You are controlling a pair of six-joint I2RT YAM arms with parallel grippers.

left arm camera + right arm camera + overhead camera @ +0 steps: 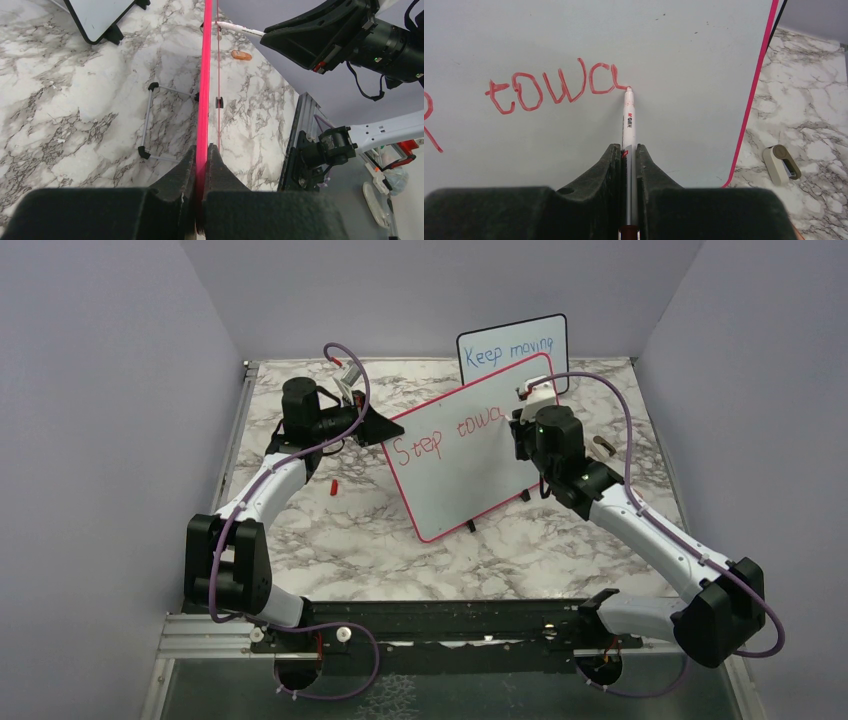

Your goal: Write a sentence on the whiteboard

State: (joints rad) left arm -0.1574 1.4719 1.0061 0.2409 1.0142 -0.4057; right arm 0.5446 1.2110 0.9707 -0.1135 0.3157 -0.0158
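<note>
1. Whiteboard [470,480]: stands propped at mid-table [330,535], its face toward the arms. A smaller black-framed board [512,348] stands just behind it at 12 o'clock.
2. Left gripper [202,150]: jaws pinched narrow on the red-pink frame at the whiteboard's 9 o'clock edge, steadying it.
3. Right gripper [627,155]: jaws closed tight on the barrel of a marker [629,117]. The marker tip touches the writing surface toward the board's 2 o'clock corner.
4. Sentence [556,89]: the red letters "Step" and "towa" are legible (the tip rests at the tail of the "a"). The board below this line is bare.
5. Step in hand, as judged: writing, partway through the second word, with less than half of the sentence apparently on the board.
6. Next move, as judged: a short stroke toward 3 o'clock to form the following letter. It calls for light, even tip contact and a firm left-hand hold so the board does not rock. Little room remains before the right frame, so letters must stay compact.
</note>
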